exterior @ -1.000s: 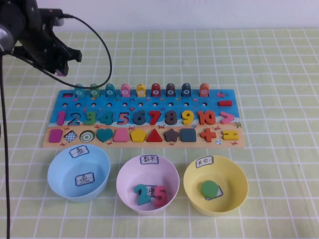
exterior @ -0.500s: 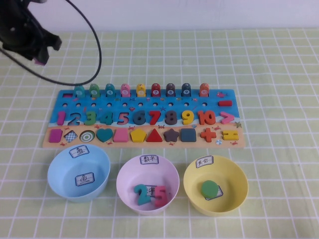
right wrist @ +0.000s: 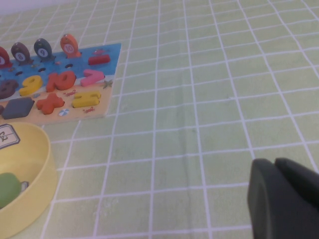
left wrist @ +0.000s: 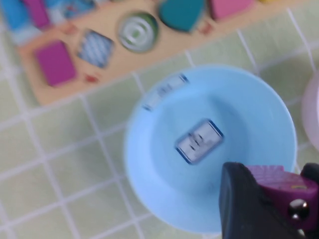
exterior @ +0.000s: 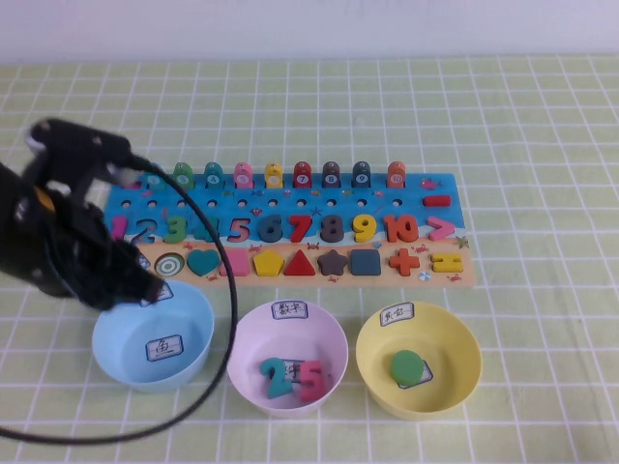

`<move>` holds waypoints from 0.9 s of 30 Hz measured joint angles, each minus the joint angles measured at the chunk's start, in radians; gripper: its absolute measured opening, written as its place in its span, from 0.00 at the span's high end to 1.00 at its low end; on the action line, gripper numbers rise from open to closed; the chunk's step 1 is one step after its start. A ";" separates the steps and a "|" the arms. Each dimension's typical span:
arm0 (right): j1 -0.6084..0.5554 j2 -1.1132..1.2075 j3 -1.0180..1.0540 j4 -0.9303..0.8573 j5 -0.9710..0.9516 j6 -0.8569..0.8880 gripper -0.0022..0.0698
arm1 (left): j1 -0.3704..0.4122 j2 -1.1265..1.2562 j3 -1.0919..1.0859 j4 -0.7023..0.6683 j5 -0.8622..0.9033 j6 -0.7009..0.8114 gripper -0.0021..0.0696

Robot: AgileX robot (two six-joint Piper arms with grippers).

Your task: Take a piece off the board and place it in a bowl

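The left gripper (left wrist: pixel 279 196) is clamped on the piece (left wrist: pixel 283 182), a magenta-purple block pinched between its dark fingers, and hangs directly above the light blue bowl (left wrist: pixel 149 164). The bowl's floor lies straight below the block, its labelled centre a little off to one side. To place it well, I would drop lower into the bowl before letting go, so the block cannot bounce out. Beyond the bowl's far rim lies the board (left wrist: pixel 109 64). The right gripper (right wrist: pixel 284 199) sits parked low over bare bench, fingers pressed together.
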 joint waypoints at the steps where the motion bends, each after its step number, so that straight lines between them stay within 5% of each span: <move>1: 0.000 0.000 0.000 0.000 0.000 0.000 0.99 | -0.015 -0.005 0.032 0.000 -0.018 -0.007 0.71; 20: 0.000 0.000 0.000 0.000 0.000 0.000 0.99 | -0.036 0.279 0.101 -0.011 -0.275 -0.013 0.71; 27: 0.000 0.000 0.000 0.000 0.000 0.000 0.99 | -0.036 0.279 0.101 -0.011 -0.285 -0.013 0.46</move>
